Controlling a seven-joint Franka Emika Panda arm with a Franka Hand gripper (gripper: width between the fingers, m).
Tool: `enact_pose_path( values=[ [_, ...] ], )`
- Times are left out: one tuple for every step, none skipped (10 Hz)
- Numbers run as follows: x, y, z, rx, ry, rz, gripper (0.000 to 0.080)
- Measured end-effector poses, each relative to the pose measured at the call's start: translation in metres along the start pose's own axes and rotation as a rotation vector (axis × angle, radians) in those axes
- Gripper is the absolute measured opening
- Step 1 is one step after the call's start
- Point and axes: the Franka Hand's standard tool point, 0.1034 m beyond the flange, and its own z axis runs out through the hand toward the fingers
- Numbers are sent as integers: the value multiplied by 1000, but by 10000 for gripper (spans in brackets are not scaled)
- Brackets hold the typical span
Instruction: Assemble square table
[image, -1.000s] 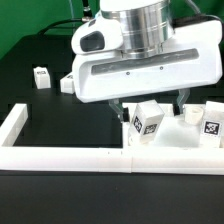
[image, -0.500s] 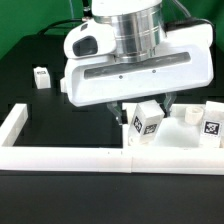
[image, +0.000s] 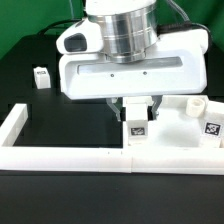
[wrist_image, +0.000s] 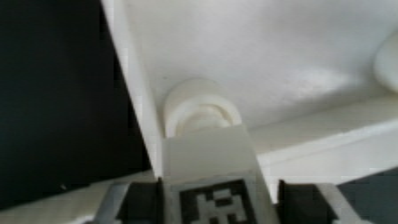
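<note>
We see the leg block (image: 137, 127) standing almost upright now, with its tag facing the exterior camera. Half a second ago it leaned to one side and was a little more toward the exterior view's right. The tool (image: 137, 111) has come toward the exterior view's left together with it. Its two fingers (image: 152, 107) are closed on the sides of the leg block and hold it firmly. The gap between them is only as wide as the block.

In the wrist view the leg block (wrist_image: 205, 150) points away from the camera. Its rounded end is over the square slab (wrist_image: 302, 60), close to the slab's edge. We cannot tell if the end touches the slab.

The square slab (image: 175, 135) lies flat on the bench (image: 40, 110), at the same place as before. It carries another tagged leg block near the exterior view's right border. A small white piece (image: 197, 104) stands on its far part.

The slab lies just behind the long border wall (image: 60, 156), which bends around the area at the exterior view's left. A third leg block (image: 41, 77) rests on the bench outside this wall, well apart from the slab. It has not moved.
</note>
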Motion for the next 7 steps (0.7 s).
enact_pose_path(
  values=[
    [0, 2, 0, -2, 50, 109, 307],
    [-4, 2, 0, -8, 74, 228, 307],
    [-11, -2, 3, -14, 78, 324, 308],
    [-12, -4, 3, -12, 102, 472, 308],
    [-16, -8, 5, 0, 120, 579, 308],
    [-18, -12, 7, 23, 114, 649, 308],
    [-19, -15, 9, 46, 107, 763, 308]
  ],
)
